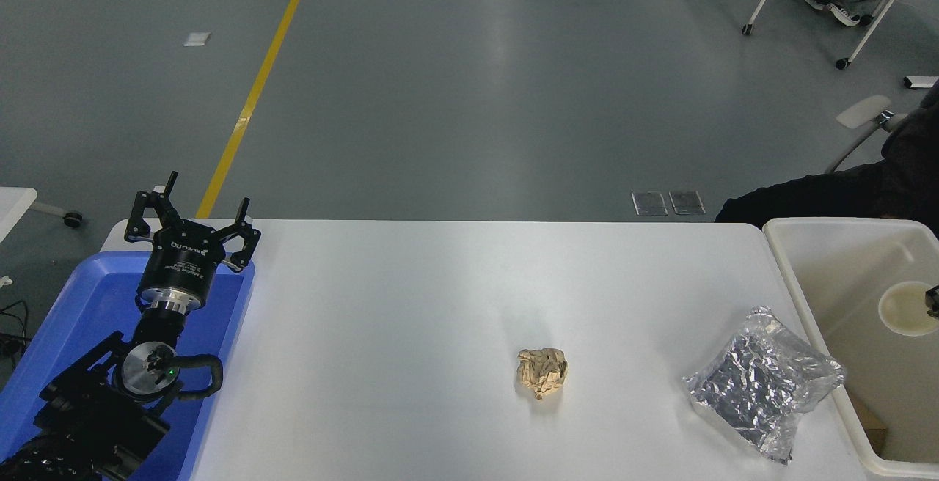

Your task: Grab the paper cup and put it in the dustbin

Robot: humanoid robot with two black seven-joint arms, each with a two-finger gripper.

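The paper cup [907, 309] is inside the dustbin [786, 265] at the table's right end, its round rim facing up. Only a small black tip of my right gripper [933, 301] shows at the picture's right edge, touching or just beside the cup's right rim. It is opening to let go of the cup; I cannot tell whether the cup rests on the bin's floor. My left gripper [192, 204] is open and empty, parked over the blue tray [88, 298] at the lower left.
A crumpled tan paper ball [543, 372] lies on the white table [411, 305] right of the middle. A crinkled silver foil bag [763, 382] lies beside the bin's left wall. A person's dark sleeve [829, 195] is behind the table's far right corner.
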